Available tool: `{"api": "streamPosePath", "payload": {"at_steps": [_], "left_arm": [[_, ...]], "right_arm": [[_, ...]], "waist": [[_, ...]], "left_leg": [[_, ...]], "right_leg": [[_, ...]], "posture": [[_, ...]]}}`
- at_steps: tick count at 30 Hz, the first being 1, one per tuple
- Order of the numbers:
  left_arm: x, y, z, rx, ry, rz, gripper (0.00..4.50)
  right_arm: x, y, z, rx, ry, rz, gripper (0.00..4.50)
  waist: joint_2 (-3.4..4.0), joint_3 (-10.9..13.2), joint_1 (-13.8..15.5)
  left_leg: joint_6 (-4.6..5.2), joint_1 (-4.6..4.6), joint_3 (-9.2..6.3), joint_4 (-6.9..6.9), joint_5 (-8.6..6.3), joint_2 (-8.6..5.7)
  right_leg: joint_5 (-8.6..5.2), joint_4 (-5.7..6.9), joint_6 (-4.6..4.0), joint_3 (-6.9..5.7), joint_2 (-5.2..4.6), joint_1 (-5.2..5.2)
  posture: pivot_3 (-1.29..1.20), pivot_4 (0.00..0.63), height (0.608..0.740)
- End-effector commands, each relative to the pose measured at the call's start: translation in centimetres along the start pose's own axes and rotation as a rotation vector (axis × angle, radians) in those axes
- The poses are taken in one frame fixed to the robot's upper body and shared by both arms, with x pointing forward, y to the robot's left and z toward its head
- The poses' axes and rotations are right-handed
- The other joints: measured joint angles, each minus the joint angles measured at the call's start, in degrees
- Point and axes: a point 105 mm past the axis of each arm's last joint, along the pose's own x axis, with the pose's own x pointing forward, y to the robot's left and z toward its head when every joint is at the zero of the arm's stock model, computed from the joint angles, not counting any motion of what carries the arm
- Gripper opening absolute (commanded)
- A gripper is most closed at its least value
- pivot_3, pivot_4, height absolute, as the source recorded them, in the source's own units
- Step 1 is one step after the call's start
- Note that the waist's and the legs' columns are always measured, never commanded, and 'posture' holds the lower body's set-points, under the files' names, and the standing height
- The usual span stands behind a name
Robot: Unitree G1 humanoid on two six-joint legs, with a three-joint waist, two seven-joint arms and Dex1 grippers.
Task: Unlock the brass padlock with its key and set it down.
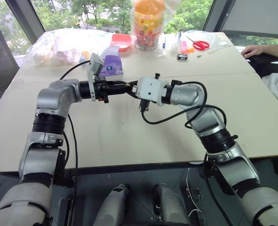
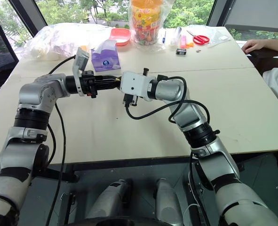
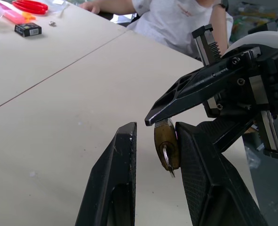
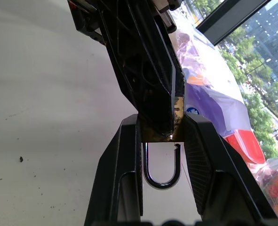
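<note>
We see a pale beige table (image 1: 129,136) by tall windows with trees outside; red scissors (image 1: 201,44), a purple tissue pack (image 1: 111,63) and a snack jar (image 1: 147,23) sit at its far side. Above mid-table our 2 grippers meet. The right gripper (image 4: 162,136) is clamped on the brass padlock (image 3: 167,147), whose shackle (image 4: 162,165) points back toward that wrist. The left gripper (image 3: 155,136) stands partly open around the lock's body, 1 finger beside it; the key (image 3: 167,162) sticks out.

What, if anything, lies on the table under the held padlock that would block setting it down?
Nothing visible: the brass padlock hangs in the right gripper above bare table; the clutter lies along the far edge.
</note>
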Motion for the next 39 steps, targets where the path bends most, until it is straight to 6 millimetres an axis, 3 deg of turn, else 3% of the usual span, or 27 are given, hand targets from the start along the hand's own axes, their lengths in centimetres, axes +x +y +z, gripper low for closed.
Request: {"api": "streamPosePath", "payload": {"at_steps": [1, 3, 4, 6, 13, 20, 21, 28, 32, 39], "left_arm": [[-0.4, -0.3, 1.6, 0.050, -0.032, -0.006, 1.33], [-0.2, -0.4, 1.6, 0.046, -0.036, -0.013, 1.33], [-0.2, -0.4, 1.6, 0.042, -0.042, -0.015, 0.77], [-0.2, -0.5, 1.6, 0.045, -0.042, -0.018, 0.06], [-0.1, -0.5, 1.4, 0.050, -0.033, -0.013, 0.01], [-0.8, -0.7, 2.4, 0.020, -0.108, -0.010, 0.00], [-0.9, -0.8, 2.5, 0.019, -0.114, -0.012, 0.00], [-1.5, -2.3, 2.8, 0.004, -0.149, -0.060, 0.00], [-1.4, -3.0, 2.9, 0.006, -0.154, -0.080, 0.00], [-1.5, -3.4, 3.7, 0.011, -0.175, -0.093, 0.00]], "right_arm": [[-0.3, -1.2, 2.0, -0.052, -0.056, -0.042, 0.69], [-0.2, -1.1, 2.1, -0.053, -0.060, -0.039, 0.69], [-0.2, -1.1, 2.1, -0.054, -0.061, -0.039, 0.69], [-0.2, -1.1, 2.1, -0.056, -0.061, -0.039, 0.69], [-0.1, -1.1, 2.0, -0.053, -0.054, -0.042, 0.69], [-2.2, -1.3, 1.0, 0.019, 0.000, -0.080, 4.31], [-2.6, -1.3, 1.0, 0.035, 0.003, -0.087, 4.44], [-5.5, -3.7, 2.2, 0.397, -0.099, -0.282, 4.44], [-5.6, -4.5, 2.1, 0.425, -0.095, -0.340, 4.44], [-5.1, -4.0, 1.6, 0.432, -0.076, -0.311, 4.44]], "waist": [[0.00, 0.0, 0.0], [0.00, 0.0, 0.0], [0.00, 0.0, 0.1], [0.00, 0.0, 0.1], [0.00, 0.0, 0.1], [0.00, 0.0, 0.1], [-0.01, 0.0, 0.2], [-0.01, 0.0, 0.2], [-0.01, 0.0, 0.2], [-0.01, 0.0, 0.2]], "left_leg": [[0.00, 0.00, 0.00, 0.00, 0.00, 0.00], [0.00, 0.00, 0.00, 0.00, 0.00, 0.00], [0.00, 0.00, 0.00, 0.00, 0.00, 0.00], [0.00, 0.00, 0.00, 0.01, 0.00, 0.00], [0.00, 0.00, 0.01, 0.01, 0.00, 0.00], [0.00, 0.00, 0.00, 0.01, 0.00, 0.00], [0.00, -0.01, 0.00, 0.01, 0.00, 0.00], [0.01, -0.01, -0.01, 0.02, -0.01, 0.07], [0.00, 0.00, 0.02, 0.02, -0.01, 0.08], [0.01, 0.00, 0.06, 0.02, -0.01, 0.08]], "right_leg": [[0.00, 0.00, 0.00, 0.00, 0.00, 0.00], [0.00, 0.00, 0.00, 0.00, 0.00, 0.00], [0.00, 0.00, 0.00, 0.00, 0.00, 0.00], [0.00, 0.00, 0.00, 0.00, 0.00, 0.01], [0.00, 0.00, 0.00, 0.00, 0.00, 0.01], [0.00, 0.00, 0.00, 0.00, 0.00, 0.01], [0.00, 0.00, 0.00, 0.00, -0.01, 0.00], [0.01, 0.01, -0.01, 0.02, 0.01, 0.00], [0.02, 0.00, -0.03, 0.02, 0.00, 0.01], [0.02, -0.01, -0.03, 0.02, 0.00, 0.00]], "posture": [[0.00, 0.150, 0.740], [0.00, 0.150, 0.740], [0.00, 0.150, 0.740], [0.00, 0.150, 0.740], [0.00, 0.150, 0.740], [0.00, 0.150, 0.740], [0.00, 0.150, 0.740], [0.00, 0.150, 0.740], [0.00, 0.150, 0.740], [0.00, 0.150, 0.740]]}}
